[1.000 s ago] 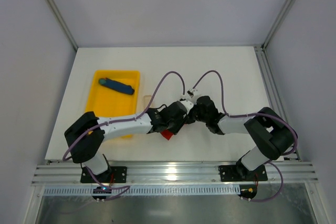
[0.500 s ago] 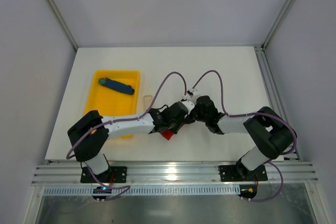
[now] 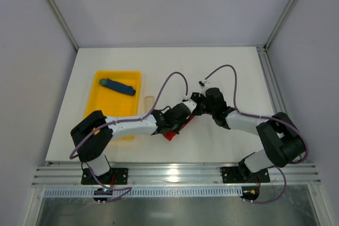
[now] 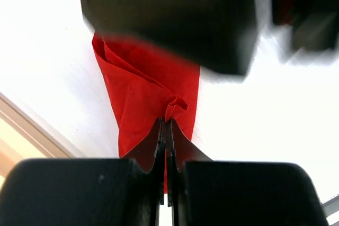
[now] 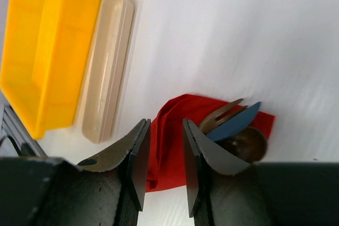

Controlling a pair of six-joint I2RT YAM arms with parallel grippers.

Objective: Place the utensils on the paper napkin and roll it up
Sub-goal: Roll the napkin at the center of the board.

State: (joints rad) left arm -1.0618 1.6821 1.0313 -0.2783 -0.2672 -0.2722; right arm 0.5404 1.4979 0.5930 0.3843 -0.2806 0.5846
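Note that the yellow tray holds one blue stick. An oblong beige case lies just beside the tray, beyond and left of the jaws of the right gripper. Those jaws stand slightly apart, and the crumpled paper napkin lies directly beyond them. The utensils protrude from its right side: fork tines, a blue blade and a spoon bowl, with the long axis slanting away rightward. The left gripper pinches a napkin fold between closed jaws. The right gripper's body blocks the view just ahead of them.
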